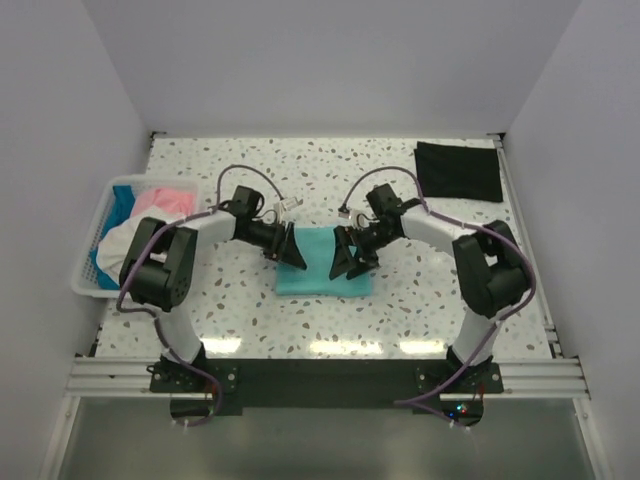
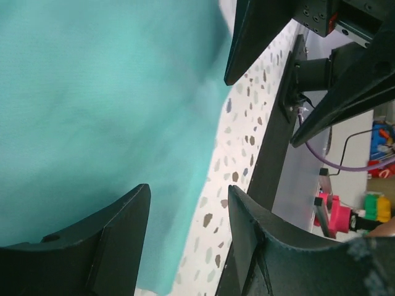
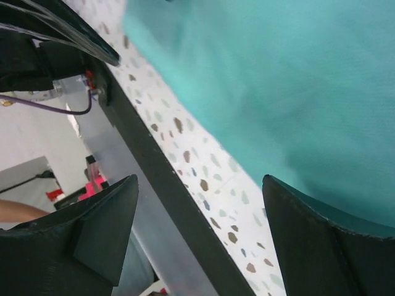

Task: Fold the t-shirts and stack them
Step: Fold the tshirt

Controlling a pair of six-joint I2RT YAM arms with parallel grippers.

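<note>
Top external view: speckled table [image 1: 250,320], folded teal-green t-shirt [image 1: 318,268] at its middle under both my pincers.
Far right corner holds the folded black t-shirt [image 1: 458,171]; white basket [image 1: 88,285] at left holds pink, white and blue cloth [image 1: 152,203]; my left pincer [image 1: 292,246] and right pincer [image 1: 349,262] gape, empty.

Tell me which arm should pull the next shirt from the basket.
Left, probably: the basket sits on that side, while the right fingers hover over the teal shirt, farther off.
</note>
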